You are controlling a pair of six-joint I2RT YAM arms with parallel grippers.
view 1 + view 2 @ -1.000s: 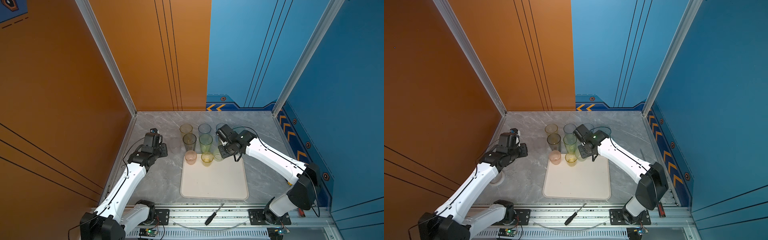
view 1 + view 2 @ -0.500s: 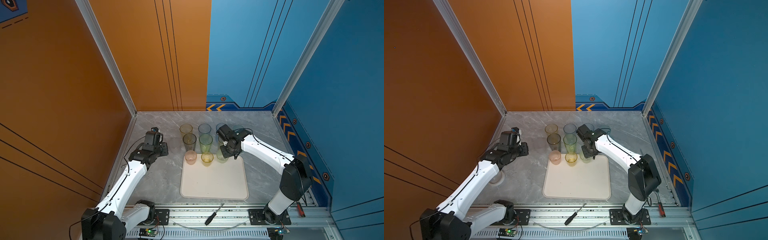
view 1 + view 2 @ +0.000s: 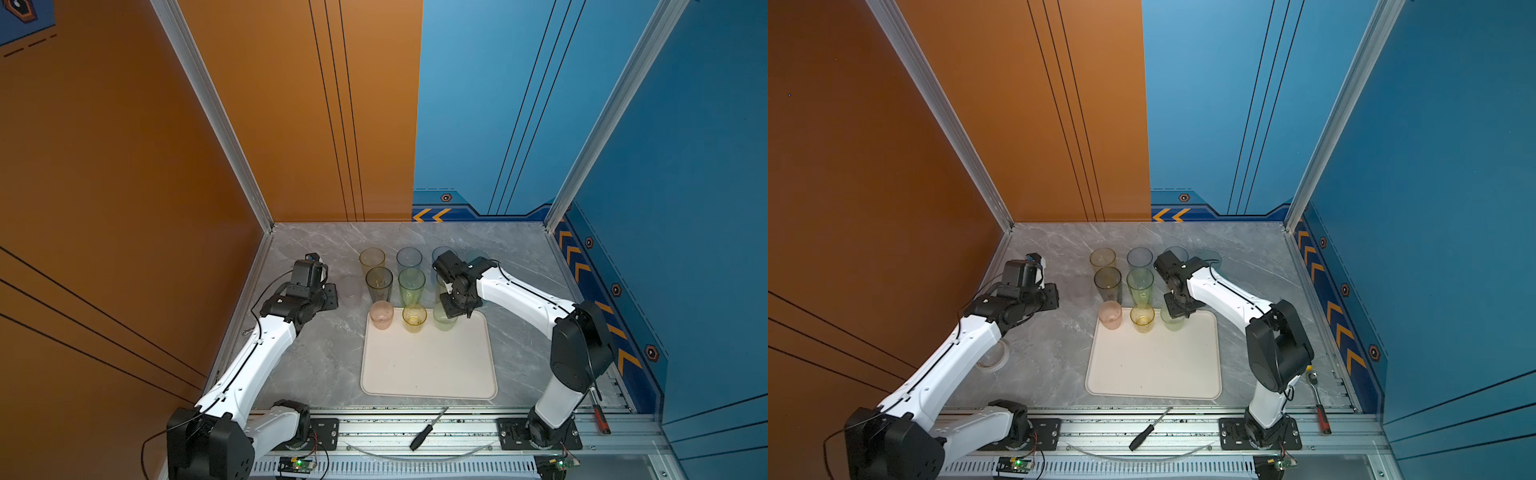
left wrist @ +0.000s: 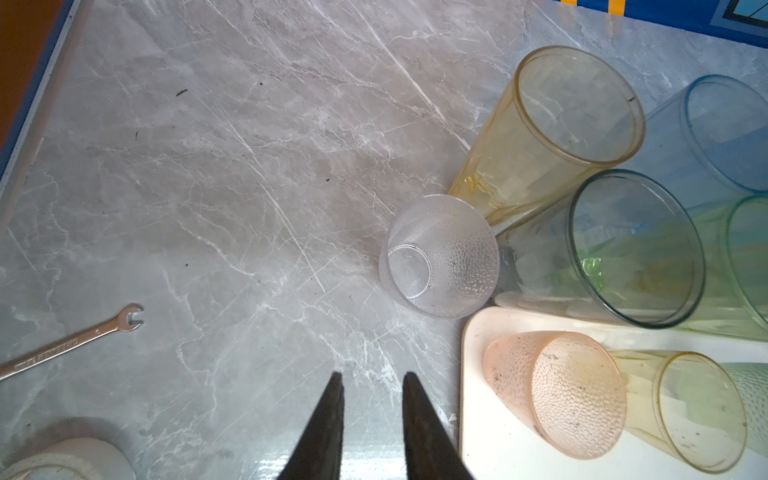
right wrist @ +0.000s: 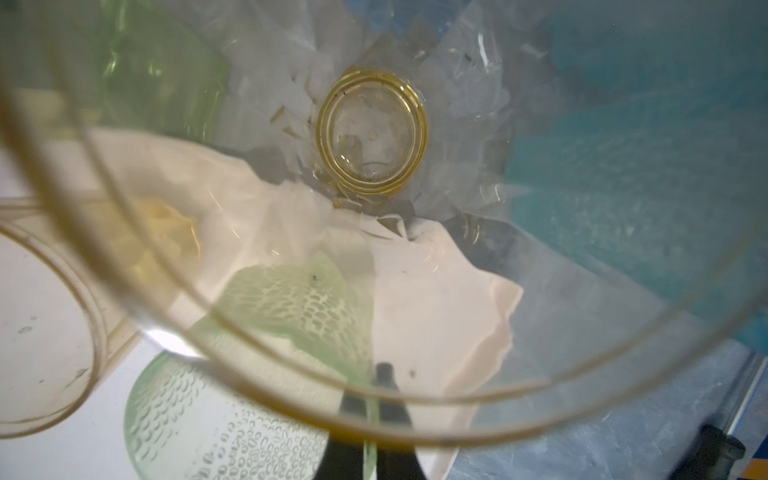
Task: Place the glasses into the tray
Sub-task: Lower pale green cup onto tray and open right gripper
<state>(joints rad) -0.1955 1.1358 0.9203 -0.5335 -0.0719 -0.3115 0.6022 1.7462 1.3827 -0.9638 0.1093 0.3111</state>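
Black-handled screwdriver (image 3: 427, 429) lies on the near metal rail (image 3: 457, 424). A red-handled ratchet (image 3: 1318, 405) lies at the rail's right end. On the left of the grey marbled surface (image 3: 324, 365) are one spanner (image 4: 72, 340) and one pale roll (image 4: 70, 457), the roll cut by the frame edge.

Tray (image 3: 428, 374): cream, flat, rounded corners, low rim, middle of the surface, near part bare. Three short glasses stand along its far edge:
- pink glass (image 3: 381, 314), dimpled
- short yellow glass (image 3: 414, 318), smooth
- short green glass (image 3: 442, 324), dimpled, half hidden under the right claw (image 3: 455, 309)

Right claw: fingers pressed together on a thin green strip, the short green glass's wall. This is seen blurred through a tall yellow glass (image 5: 374, 137), which the right arm (image 3: 519, 295) mostly hides from above.

Left claw (image 4: 372, 376): partly parted, holding nothing, over bare surface near one clear glass (image 4: 438, 255). That glass is dimpled and off the tray, to its far left.

Beyond the tray stand tall smooth tumblers:
- Middle row: smoke-grey glass (image 3: 379, 282), tall green glass (image 3: 411, 284).
- Far row: far yellow glass (image 3: 372, 259), grey-blue glass (image 3: 409, 258), blue glass (image 3: 441, 250) part-covered by the arm, and teal glass (image 3: 1213, 257), only its rim faintly visible.

Eleven glasses counted.
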